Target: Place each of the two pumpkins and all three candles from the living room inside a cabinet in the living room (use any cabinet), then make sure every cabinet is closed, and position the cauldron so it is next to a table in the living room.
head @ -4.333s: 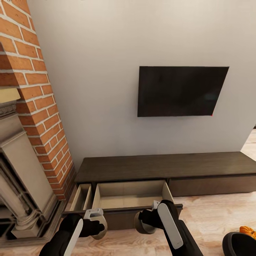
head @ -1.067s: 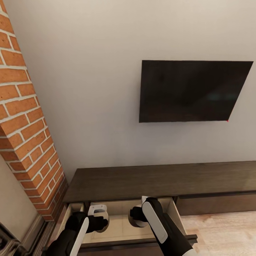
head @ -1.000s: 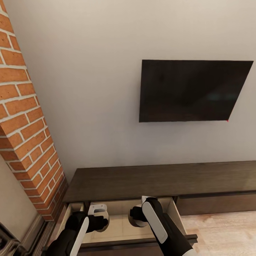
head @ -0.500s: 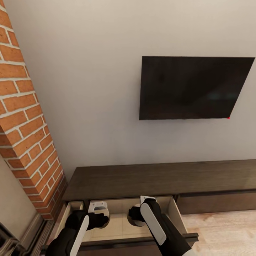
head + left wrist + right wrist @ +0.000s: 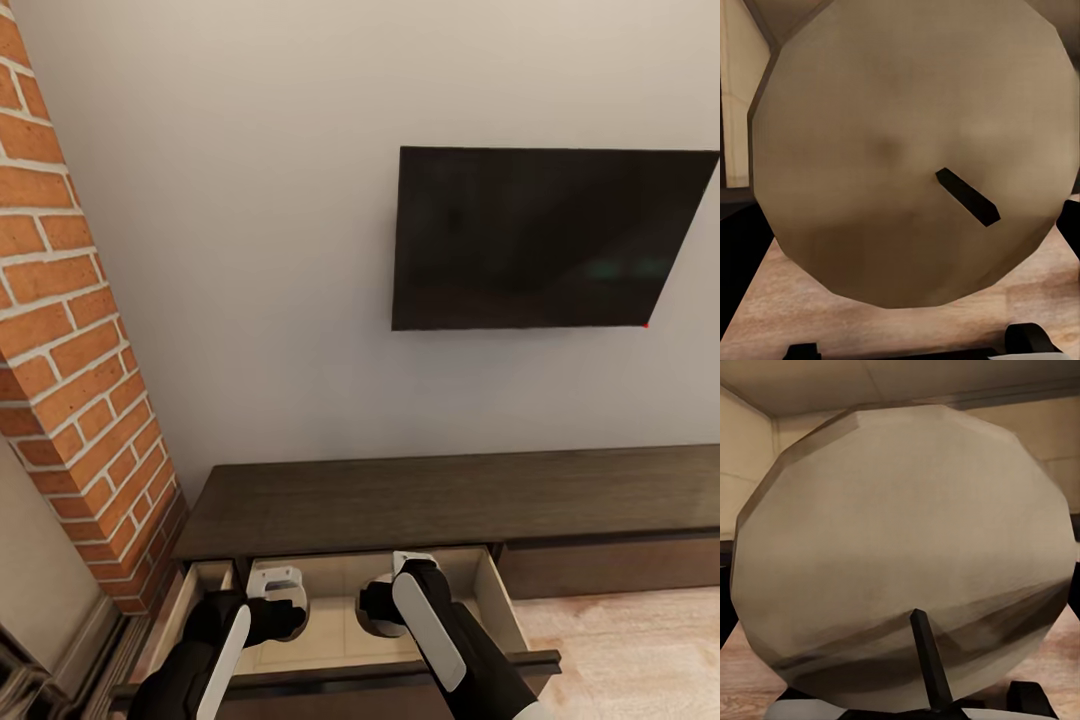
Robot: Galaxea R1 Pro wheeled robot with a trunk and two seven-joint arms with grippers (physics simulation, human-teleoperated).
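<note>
The long dark cabinet runs lengthwise along the wall under the television, its drawer pulled out. Both arms hang over the drawer, apparently to drop their loads in. The left pincer and right pincer each grip a beige candle, wick end facing the wrist cameras.

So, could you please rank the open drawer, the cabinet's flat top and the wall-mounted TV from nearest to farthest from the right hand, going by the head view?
1. Open drawer: directly beneath the right hand.
2. Cabinet top: just beyond, toward the wall.
3. TV: high on the wall, up and to the right.
</note>
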